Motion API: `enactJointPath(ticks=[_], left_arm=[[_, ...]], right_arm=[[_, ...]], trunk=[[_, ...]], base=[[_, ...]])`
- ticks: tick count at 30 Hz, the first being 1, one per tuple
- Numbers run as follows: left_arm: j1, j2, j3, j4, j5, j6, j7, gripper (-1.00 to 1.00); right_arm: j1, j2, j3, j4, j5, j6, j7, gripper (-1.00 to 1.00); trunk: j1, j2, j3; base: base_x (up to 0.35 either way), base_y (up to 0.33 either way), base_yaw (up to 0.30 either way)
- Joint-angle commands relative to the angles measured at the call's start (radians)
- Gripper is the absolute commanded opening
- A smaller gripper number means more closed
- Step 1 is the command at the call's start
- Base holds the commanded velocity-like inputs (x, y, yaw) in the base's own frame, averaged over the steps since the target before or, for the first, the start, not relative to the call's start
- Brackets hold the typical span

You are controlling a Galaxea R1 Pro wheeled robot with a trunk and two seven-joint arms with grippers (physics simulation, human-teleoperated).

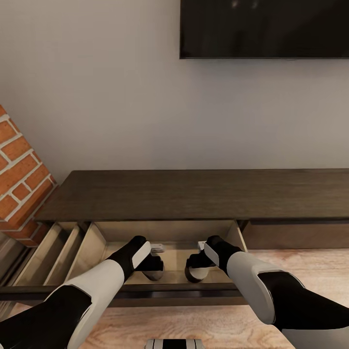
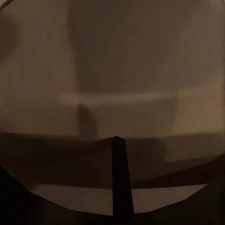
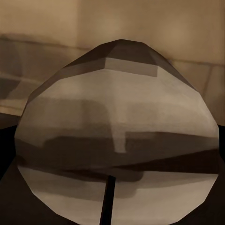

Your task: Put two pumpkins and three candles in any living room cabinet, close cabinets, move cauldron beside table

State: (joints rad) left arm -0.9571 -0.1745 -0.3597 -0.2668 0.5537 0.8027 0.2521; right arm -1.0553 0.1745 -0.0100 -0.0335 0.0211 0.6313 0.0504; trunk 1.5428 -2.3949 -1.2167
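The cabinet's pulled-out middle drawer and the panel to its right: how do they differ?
The middle drawer is pulled out toward the robot; the right panel sits shut. The drawer shows a pale tan inside; the panel only a dark brown front. The left gripper and right gripper reach into the drawer; neither is at the panel. Both belong to one dark wooden cabinet.

The cabinet (image 1: pixel 194 194) is dark brown wood with a fine streaked grain on its top, while the inside of its open drawer (image 1: pixel 165 232) is pale beige-tan. Two candles, one (image 1: pixel 153 272) by the left arm and one (image 1: pixel 196 275) by the right, look grey-beige with darker shading, the arms (image 1: pixel 97 286) are white and black, and the floor (image 1: pixel 310 264) is light wood with a wavy grain. A red-orange brick column (image 1: pixel 19 179) with pale mortar lines stands against a plain grey-white wall (image 1: pixel 121 97), which carries a black screen (image 1: pixel 264 29).
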Motion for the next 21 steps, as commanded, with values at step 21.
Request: enactJointPath(ticks=[21], left_arm=[[-0.001, 0.000, -0.004, -0.001, 0.011, 0.002, 0.009, -1.00]], right_arm=[[0.000, 0.000, -0.001, -0.002, 0.002, 0.005, 0.002, -1.00]], trunk=[[0.000, 0.000, -0.001]], base=[[0.018, 0.000, 0.000]])
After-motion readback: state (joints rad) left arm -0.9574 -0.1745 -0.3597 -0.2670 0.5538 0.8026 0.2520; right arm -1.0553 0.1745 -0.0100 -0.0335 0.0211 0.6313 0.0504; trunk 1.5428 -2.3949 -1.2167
